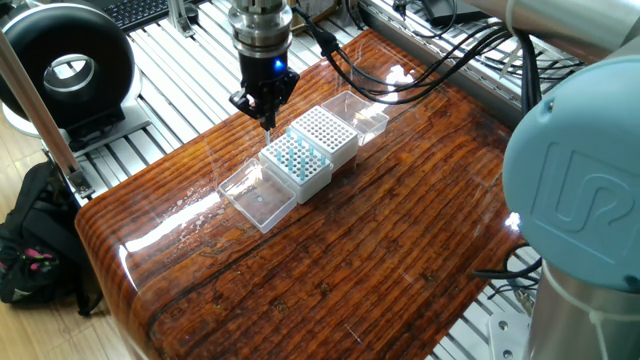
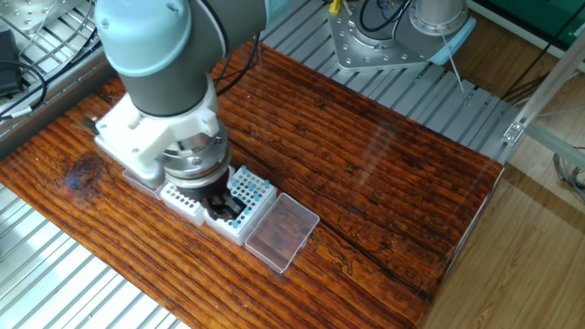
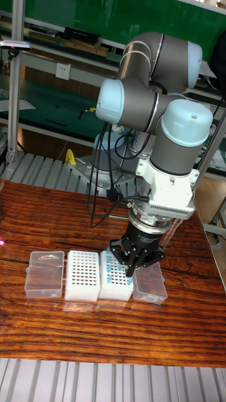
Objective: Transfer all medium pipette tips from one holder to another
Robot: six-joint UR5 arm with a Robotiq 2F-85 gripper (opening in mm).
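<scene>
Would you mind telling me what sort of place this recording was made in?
Probably a robotics lab or test bench. The wooden table sits on an aluminium-extrusion frame, cables trail behind it, and pipette-tip holders sit under the arm's end effector.

A robotics lab or workshop. A UR arm (image 3: 157, 113) is mounted beside a glossy wood-grain tabletop (image 1: 380, 250) that sits on a frame of aluminium slats (image 1: 190, 70). Bundled black cables (image 1: 440, 55) run along the edge, a keyboard (image 1: 135, 10) lies on the frame, and a green board (image 3: 81, 16) and a wall socket (image 3: 61, 71) stand behind. Pipette-tip racks (image 3: 100, 276) suggest lab automation work.
</scene>
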